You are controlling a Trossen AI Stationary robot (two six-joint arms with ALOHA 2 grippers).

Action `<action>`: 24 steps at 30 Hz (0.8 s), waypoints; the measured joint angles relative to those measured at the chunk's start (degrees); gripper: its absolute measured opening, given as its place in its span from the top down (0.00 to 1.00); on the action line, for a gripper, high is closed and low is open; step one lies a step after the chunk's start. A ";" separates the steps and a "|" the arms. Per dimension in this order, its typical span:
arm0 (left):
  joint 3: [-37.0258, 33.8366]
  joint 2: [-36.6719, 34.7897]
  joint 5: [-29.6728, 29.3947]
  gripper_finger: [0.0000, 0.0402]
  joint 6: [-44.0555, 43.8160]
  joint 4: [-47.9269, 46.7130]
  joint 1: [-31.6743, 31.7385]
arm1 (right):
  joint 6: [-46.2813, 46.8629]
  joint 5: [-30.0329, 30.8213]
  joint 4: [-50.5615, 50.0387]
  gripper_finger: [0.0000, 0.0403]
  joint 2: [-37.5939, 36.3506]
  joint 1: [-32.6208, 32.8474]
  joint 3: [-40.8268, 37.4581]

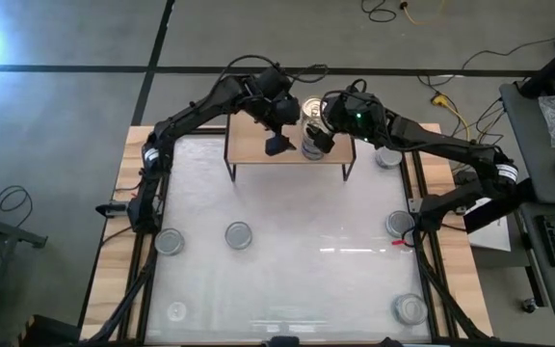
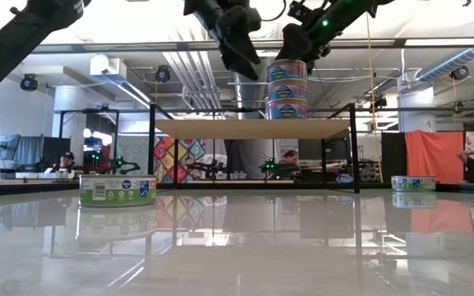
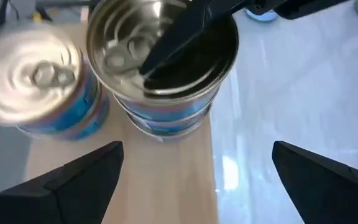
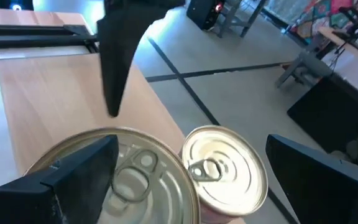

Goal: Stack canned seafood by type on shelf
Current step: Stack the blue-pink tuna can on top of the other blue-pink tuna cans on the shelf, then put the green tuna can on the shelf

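Note:
The shelf [image 1: 258,146] is a light-wood board on thin black legs at the table's far edge. A stack of three blue-labelled tins [image 2: 286,89] stands on its right part, and its top is silver with a pull ring [image 3: 129,56]. Beside the stack stands a second tin [image 4: 225,168], also seen in the left wrist view [image 3: 36,81]. My right gripper [image 1: 322,135] is open above the stack, with one finger over the top tin's lid. My left gripper [image 1: 278,137] is open and hovers over the shelf just left of the stack. My right gripper's open fingers [image 2: 301,45] reach in at a low slant from the right, right over the top tin's rim [image 2: 286,62]. One finger [image 3: 179,37] lies across the tin's lid in the left wrist view. Whether it touches the tin, I cannot tell.
Several loose tins lie on the white table: two at the left [image 1: 170,241] [image 1: 238,234], one by the right edge [image 1: 400,224], two near the front corners [image 1: 175,310] [image 1: 409,308], one right of the shelf [image 1: 388,156]. The shelf's left half is bare wood.

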 joint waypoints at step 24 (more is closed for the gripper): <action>-75.37 -44.30 -5.67 0.01 -17.28 63.97 -10.12 | 1.24 -14.44 7.64 0.01 -12.81 12.63 -2.90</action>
